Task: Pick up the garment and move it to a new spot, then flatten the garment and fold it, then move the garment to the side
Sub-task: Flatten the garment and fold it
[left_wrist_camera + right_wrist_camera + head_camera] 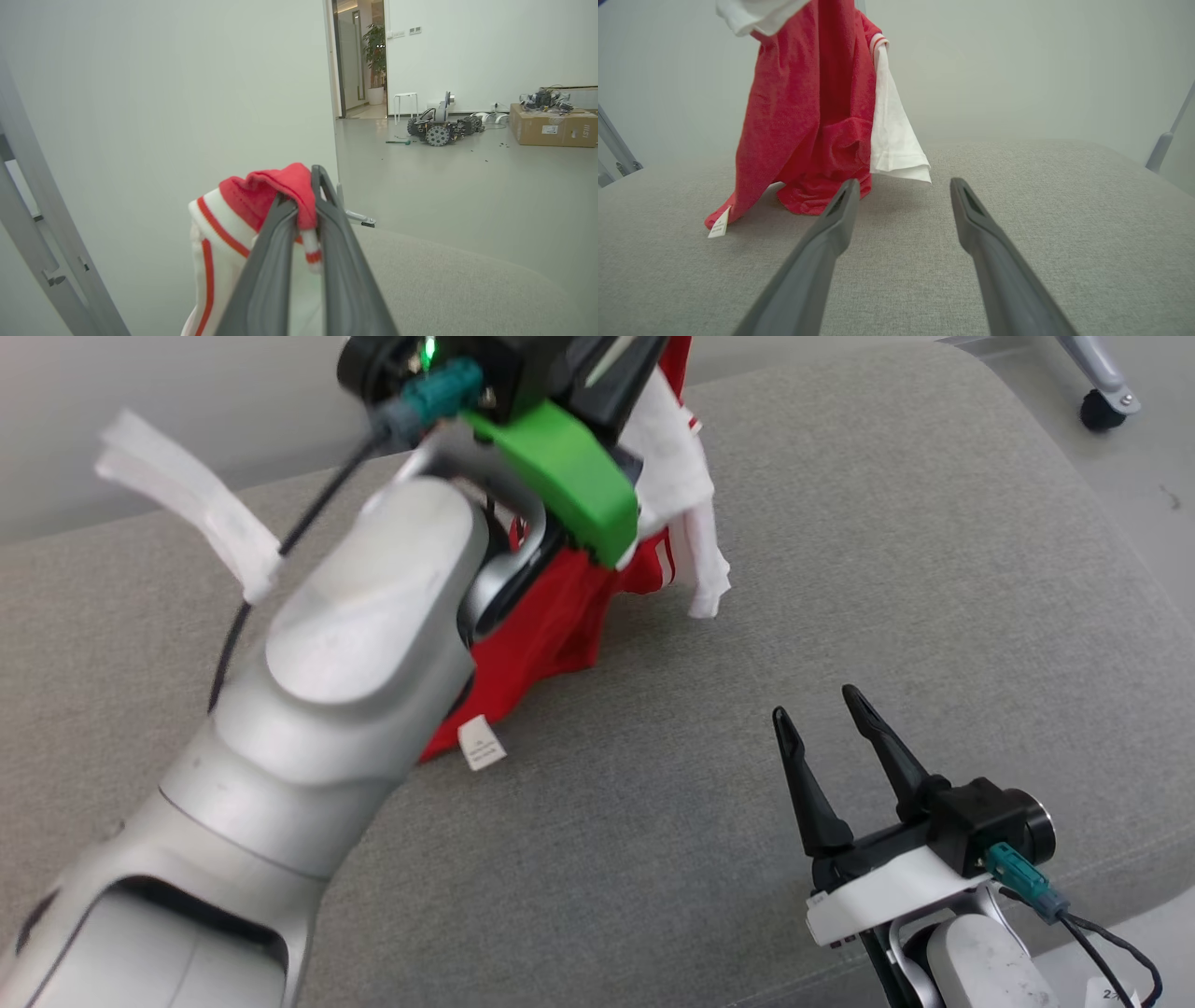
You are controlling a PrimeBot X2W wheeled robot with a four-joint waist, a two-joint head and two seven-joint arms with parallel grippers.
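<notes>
Dangling red-and-white fabric garment (808, 116) from clenched left claw (302, 189) onto grey fabric-covered table (887, 569); holding right claw (815, 703) released, near right.

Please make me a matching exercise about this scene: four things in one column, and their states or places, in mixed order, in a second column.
Column one
1. red and white cloth garment
2. small white care label
3. left gripper
4. right gripper

Column two
A. jaws open, holding nothing
B. jaws shut on a fold of cloth
C. hangs, lower edge resting on the grey fabric surface
D. at the lower corner of the red cloth

Pairs: 1-C, 2-D, 3-B, 4-A
</notes>
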